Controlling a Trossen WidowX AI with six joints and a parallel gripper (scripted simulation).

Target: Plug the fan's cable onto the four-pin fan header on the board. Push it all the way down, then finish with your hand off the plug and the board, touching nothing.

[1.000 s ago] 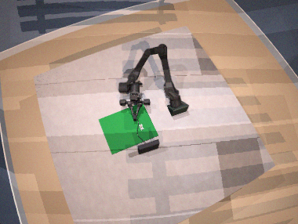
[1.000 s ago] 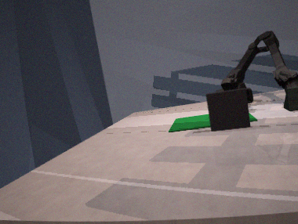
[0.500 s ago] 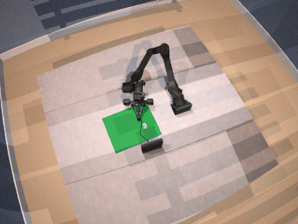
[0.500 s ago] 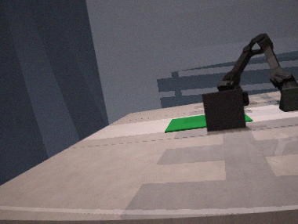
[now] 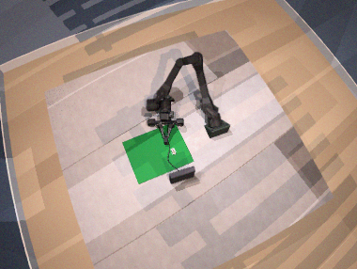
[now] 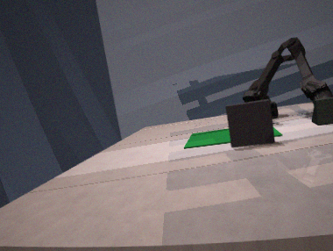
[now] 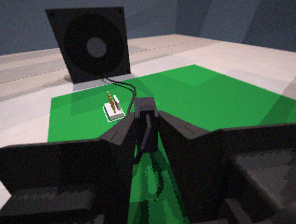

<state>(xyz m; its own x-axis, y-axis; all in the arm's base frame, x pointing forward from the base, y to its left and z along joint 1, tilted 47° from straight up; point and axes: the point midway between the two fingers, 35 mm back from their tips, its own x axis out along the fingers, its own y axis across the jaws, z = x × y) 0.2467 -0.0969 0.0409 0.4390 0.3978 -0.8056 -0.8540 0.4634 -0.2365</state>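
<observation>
My gripper [image 5: 166, 141] [image 7: 146, 116] is shut on the cable's black plug [image 7: 146, 106], which shows between the fingertips in the wrist view. The plug is over the green board [image 5: 141, 162] [image 6: 206, 139] [image 7: 192, 92]; its exact height is hard to tell. The white fan header [image 5: 173, 150] [image 7: 114, 112] has brass pins standing up and an upright tab. Nothing is on its pins. It lies apart from the plug, left of it and farther out in the wrist view. The thin dark cable [image 5: 168, 158] [image 7: 134, 92] runs from plug to fan. The fan hides the fingertips in the exterior view.
The black square fan [image 5: 182, 175] [image 6: 251, 124] [image 7: 96, 47] stands upright at the board's edge, beyond the header from my gripper. The arm's base [image 5: 217, 130] [image 6: 323, 111] stands to the right of the board in the top view.
</observation>
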